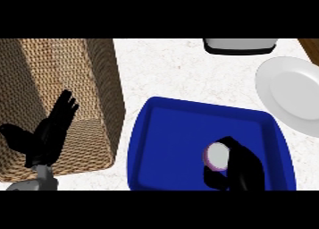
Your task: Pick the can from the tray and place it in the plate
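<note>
A blue tray (175,134) lies on the white counter in the lower middle. Inside it, toward the lower right, stands a can (216,156) with a silver top and a purple rim. My right hand (242,169) is curled round the can from its right side and hides most of its body. A white plate (299,96) rests at the right edge of the counter, beyond the tray's far right corner. My left hand (48,133) is held with straight fingers over the wicker basket at the left.
A tall wicker basket (102,80) fills the left side, close to the tray's left rim. A grey and black appliance (239,45) sits at the top right. A strip of brown wood (316,49) shows in the top right corner.
</note>
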Tool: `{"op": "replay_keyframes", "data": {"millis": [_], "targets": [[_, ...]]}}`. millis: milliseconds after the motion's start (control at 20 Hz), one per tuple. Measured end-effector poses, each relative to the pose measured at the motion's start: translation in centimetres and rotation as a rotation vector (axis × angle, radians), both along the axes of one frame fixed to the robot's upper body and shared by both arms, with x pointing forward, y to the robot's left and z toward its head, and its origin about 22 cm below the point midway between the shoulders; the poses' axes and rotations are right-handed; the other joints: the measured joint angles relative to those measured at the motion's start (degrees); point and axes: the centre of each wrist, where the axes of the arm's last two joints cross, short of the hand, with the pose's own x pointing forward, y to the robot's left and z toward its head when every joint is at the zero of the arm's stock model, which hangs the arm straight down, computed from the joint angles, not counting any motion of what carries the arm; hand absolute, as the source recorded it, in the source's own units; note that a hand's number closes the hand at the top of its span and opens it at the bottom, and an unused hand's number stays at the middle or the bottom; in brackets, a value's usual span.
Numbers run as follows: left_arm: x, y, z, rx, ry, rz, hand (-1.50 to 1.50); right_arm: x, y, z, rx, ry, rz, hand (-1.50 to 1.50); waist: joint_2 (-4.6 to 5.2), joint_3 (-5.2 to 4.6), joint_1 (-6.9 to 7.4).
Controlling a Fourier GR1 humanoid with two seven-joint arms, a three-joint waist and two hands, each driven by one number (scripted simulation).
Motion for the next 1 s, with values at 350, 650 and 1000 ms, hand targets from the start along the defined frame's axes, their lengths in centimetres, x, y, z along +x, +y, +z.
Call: {"op": "replay_keyframes", "data": {"millis": [350,650,1000], "targets": [[-0.1,0.2,-0.2,0.013,0.014,0.005,0.0,1.4,-0.2,0.4,-0.091,-0.048,-0.009,1.5,-0.03,0.16,-0.19],[0.2,-0.6,0.8,0.014,-0.044,-0.029,0.0,7.7,-3.0,2.2,-0.167,-0.148,-0.258,1.5,2.38,0.07,1.87],[0.8,-1.6,1.4,0.023,-0.074,-0.076,0.0,13.4,-7.1,7.0,-0.353,-0.361,-0.493,1.5,3.85,-0.22,4.41]]}}
